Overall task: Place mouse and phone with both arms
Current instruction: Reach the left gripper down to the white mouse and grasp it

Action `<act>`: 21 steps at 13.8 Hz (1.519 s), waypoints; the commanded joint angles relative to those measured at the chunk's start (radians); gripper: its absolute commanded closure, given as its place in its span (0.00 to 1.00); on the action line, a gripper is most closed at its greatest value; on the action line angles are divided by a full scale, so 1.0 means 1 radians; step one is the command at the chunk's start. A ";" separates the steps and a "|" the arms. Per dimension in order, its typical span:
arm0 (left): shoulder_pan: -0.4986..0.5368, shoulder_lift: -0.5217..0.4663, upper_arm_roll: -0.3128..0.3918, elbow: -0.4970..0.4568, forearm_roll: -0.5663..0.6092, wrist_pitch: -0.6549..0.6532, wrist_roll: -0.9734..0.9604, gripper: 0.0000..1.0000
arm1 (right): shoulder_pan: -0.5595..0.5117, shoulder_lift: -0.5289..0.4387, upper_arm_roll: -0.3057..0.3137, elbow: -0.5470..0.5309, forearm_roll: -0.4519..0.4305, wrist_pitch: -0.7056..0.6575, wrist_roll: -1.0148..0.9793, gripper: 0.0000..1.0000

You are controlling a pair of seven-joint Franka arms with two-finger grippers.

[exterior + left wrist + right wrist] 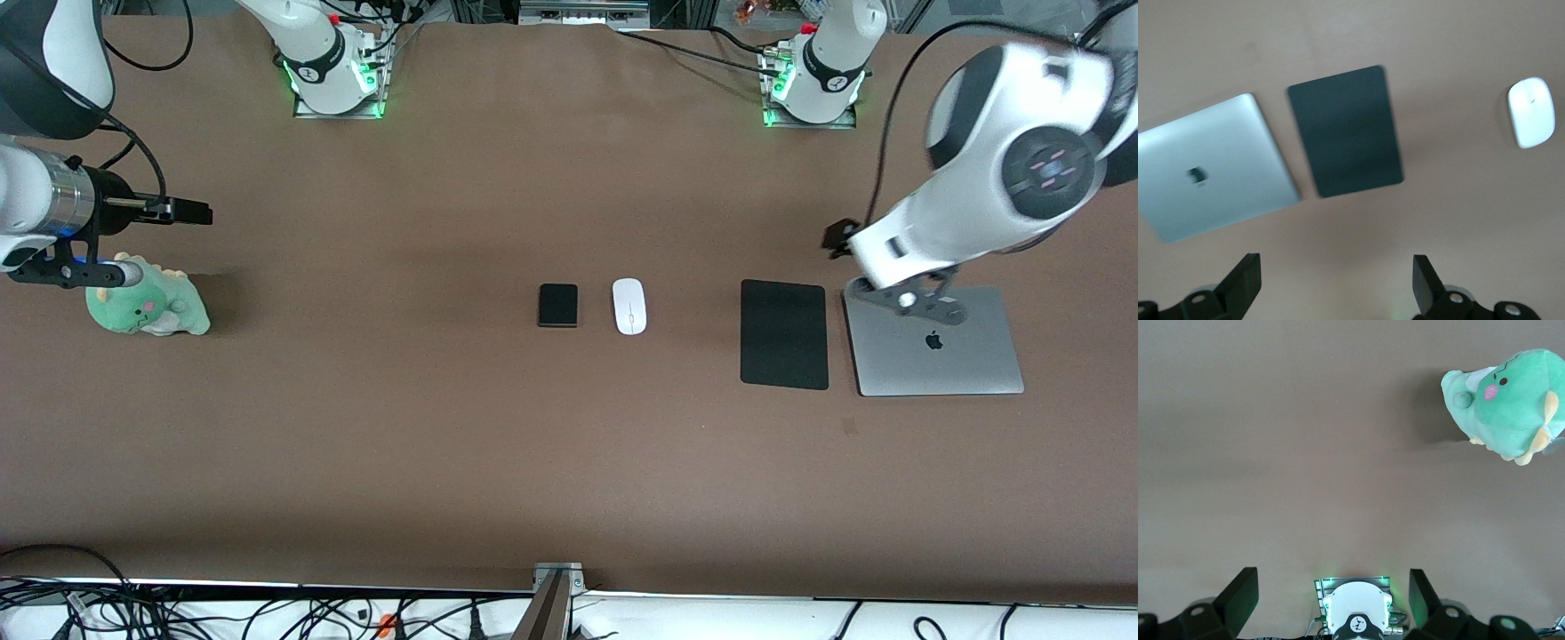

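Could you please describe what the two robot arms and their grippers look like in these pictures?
Both arms are glossy white with rounded shells and dark joint bands. The left arm has a round black cap with small pink marks, and a black cable loops above it. The right arm shows a silver metal wrist section. Green lights glow at both bases. The left gripper and right gripper have matte black, wedge-shaped fingers.

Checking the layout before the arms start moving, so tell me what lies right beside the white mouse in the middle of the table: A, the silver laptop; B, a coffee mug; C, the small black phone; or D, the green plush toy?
C: the phone lies right next to the mouse at mid-table, while the laptop and plush toy sit off toward the table's ends.
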 commanded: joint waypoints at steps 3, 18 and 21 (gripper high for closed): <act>-0.084 0.176 -0.085 0.023 -0.016 0.191 -0.257 0.00 | -0.007 0.011 0.001 0.018 0.001 -0.012 -0.013 0.00; -0.325 0.421 -0.072 -0.144 0.103 0.742 -0.690 0.00 | -0.007 0.025 -0.022 0.023 0.004 -0.014 -0.010 0.00; -0.351 0.449 -0.074 -0.144 0.205 0.761 -0.835 0.00 | 0.002 0.031 -0.021 0.023 0.018 -0.001 0.009 0.00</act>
